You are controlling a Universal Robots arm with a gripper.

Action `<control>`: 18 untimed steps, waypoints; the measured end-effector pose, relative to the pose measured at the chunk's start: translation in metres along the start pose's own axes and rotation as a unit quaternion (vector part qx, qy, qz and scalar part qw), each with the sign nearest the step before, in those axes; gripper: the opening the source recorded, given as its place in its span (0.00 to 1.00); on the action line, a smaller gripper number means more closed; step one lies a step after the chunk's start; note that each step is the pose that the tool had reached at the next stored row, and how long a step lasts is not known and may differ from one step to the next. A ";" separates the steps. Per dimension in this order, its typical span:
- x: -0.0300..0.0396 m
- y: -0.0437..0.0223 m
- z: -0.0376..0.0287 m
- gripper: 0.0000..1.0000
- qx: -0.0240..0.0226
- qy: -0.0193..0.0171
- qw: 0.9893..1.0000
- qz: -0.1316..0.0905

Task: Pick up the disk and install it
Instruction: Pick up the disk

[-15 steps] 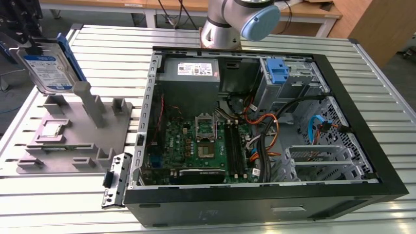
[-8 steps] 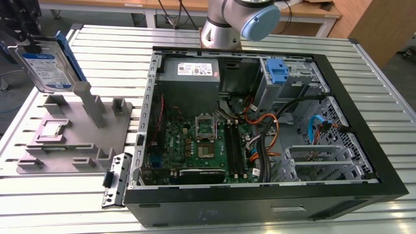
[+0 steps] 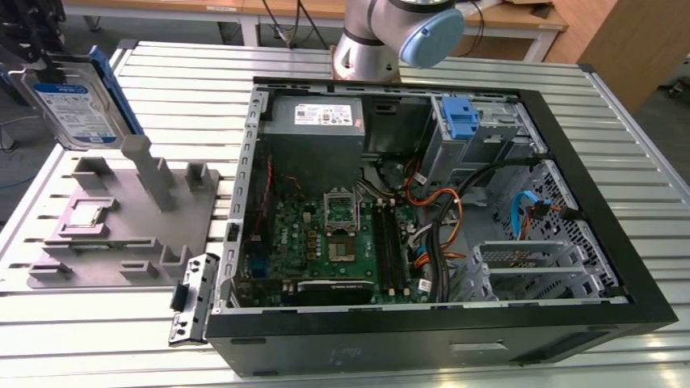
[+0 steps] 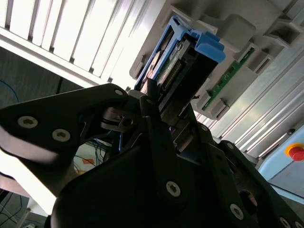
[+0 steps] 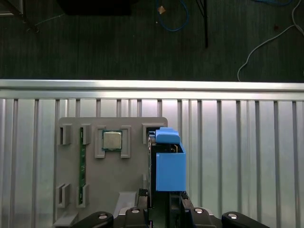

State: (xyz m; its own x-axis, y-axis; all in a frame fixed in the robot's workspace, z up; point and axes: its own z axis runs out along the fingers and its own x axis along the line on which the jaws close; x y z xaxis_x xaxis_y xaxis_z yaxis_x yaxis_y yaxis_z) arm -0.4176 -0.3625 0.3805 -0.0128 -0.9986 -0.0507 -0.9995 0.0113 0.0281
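Clearly, at the exterior view's left you had the disk (image 3: 73, 109) up on edge and tilted, raised over the grey fixture plate (image 3: 119, 230) and seemingly off it. Its long axis ran straight out from the gripper (image 5: 163, 197). In the first wrist view the 2 fingers (image 5: 184, 202) sat closed against its 2 flat faces at the near end. The open computer case (image 3: 431, 339) lay well apart to the right, its blue latch (image 3: 460, 120) toward its right side.

No print can be read. The disk (image 3: 73, 101), upper left of the exterior view, bears a white-and-blue label (image 3: 77, 115). The power-supply box (image 3: 315, 141), upper centre, bears a white sticker (image 3: 326, 115).
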 end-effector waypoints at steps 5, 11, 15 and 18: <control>-0.0001 0.0000 -0.0013 0.35 0.000 0.000 1.000 0.000; -0.0002 0.0001 -0.0030 0.35 0.000 0.000 1.000 0.000; -0.0002 0.0001 -0.0037 0.35 0.000 0.000 1.000 0.000; -0.0002 0.0001 -0.0045 0.35 0.000 0.000 1.000 0.000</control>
State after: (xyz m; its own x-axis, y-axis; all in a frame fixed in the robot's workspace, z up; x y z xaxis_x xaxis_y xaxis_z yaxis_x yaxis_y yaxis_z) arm -0.4176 -0.3625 0.3850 -0.0128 -0.9986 -0.0506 -0.9995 0.0114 0.0283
